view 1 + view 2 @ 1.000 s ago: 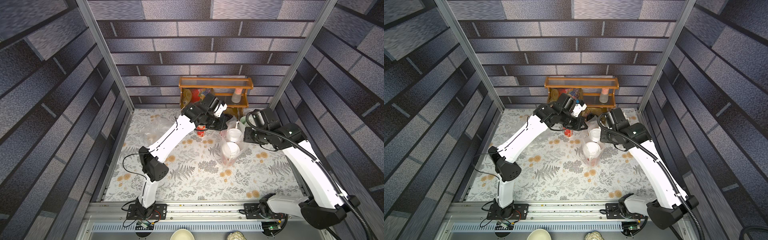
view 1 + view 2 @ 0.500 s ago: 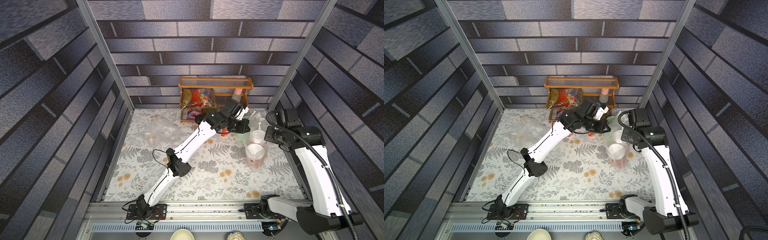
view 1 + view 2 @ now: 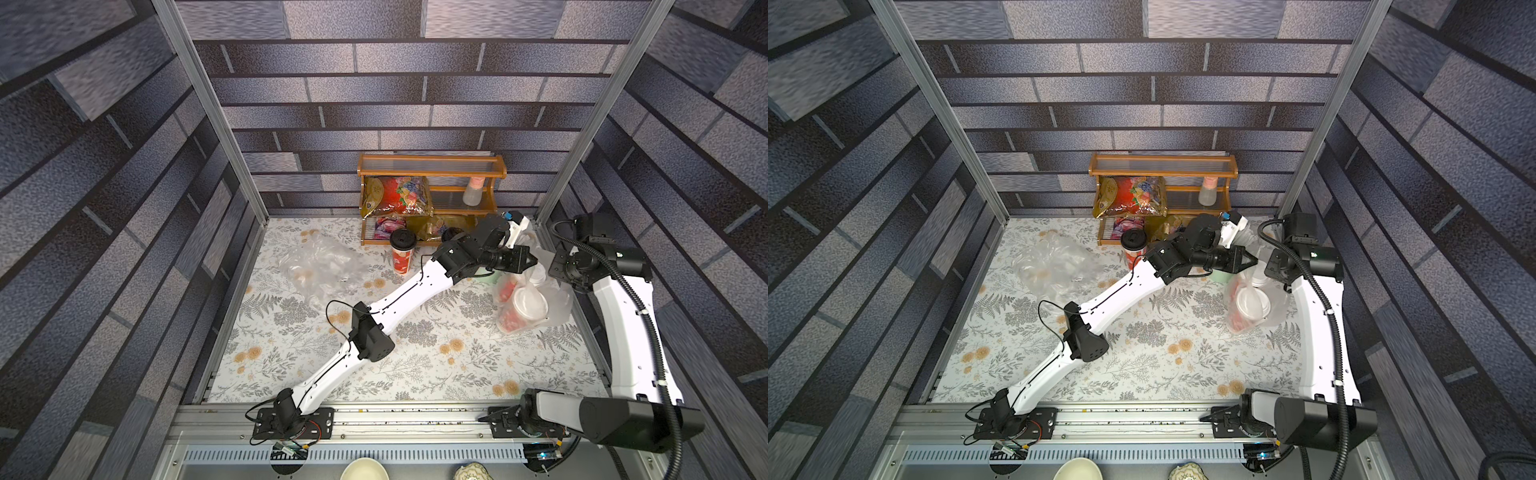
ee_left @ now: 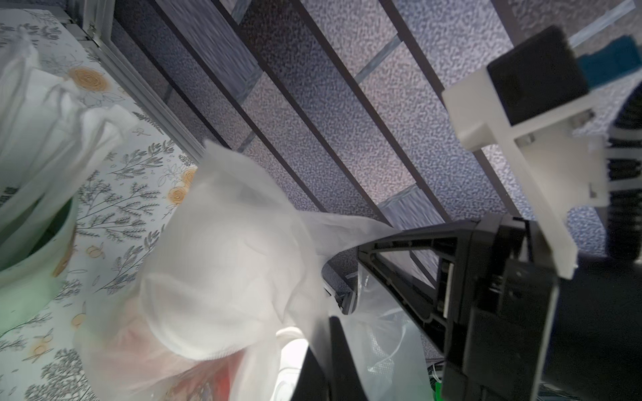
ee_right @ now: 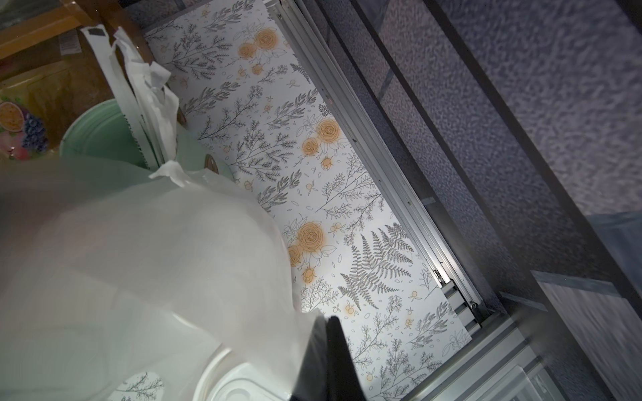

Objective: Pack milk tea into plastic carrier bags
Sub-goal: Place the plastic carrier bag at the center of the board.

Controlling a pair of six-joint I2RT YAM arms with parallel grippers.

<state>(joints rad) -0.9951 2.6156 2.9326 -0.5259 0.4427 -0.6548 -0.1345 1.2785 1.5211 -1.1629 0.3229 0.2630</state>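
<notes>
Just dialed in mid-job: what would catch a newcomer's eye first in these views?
Both arms meet at the table's far right, where the left gripper and right gripper are shut on a clear bag holding two white-lidded cups. Two black-lidded cups stand in front of the shelf. An empty bag lies crumpled to their left.
</notes>
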